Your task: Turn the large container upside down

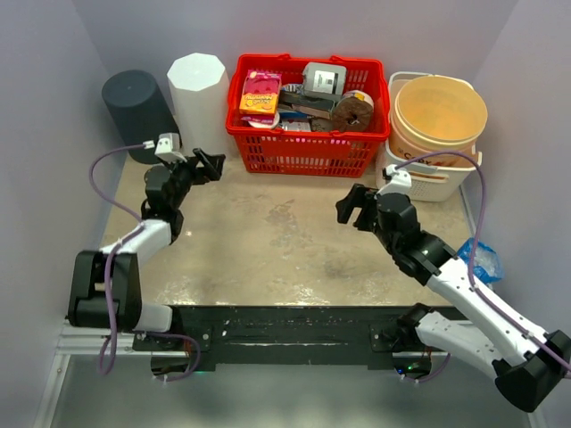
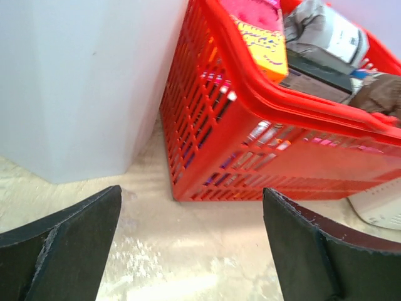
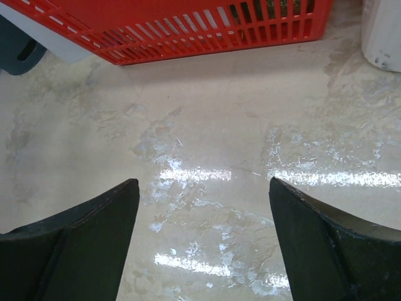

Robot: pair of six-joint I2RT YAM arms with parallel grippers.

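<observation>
The large white container (image 1: 198, 89) stands at the table's (image 1: 268, 241) back edge, left of centre. It is squeezed between a dark grey cylinder (image 1: 138, 102) and a packed red basket (image 1: 308, 134). The left gripper (image 1: 207, 166) hovers just in front, fingers wide and empty. The right gripper (image 1: 355, 207) is mid-table, also wide and empty, near a tan bucket (image 1: 442, 111) in a white basket (image 1: 446, 183).

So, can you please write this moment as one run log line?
left fingers: open, empty, facing basket corner | right fingers: open, empty, above table | basket: upright, loaded
</observation>
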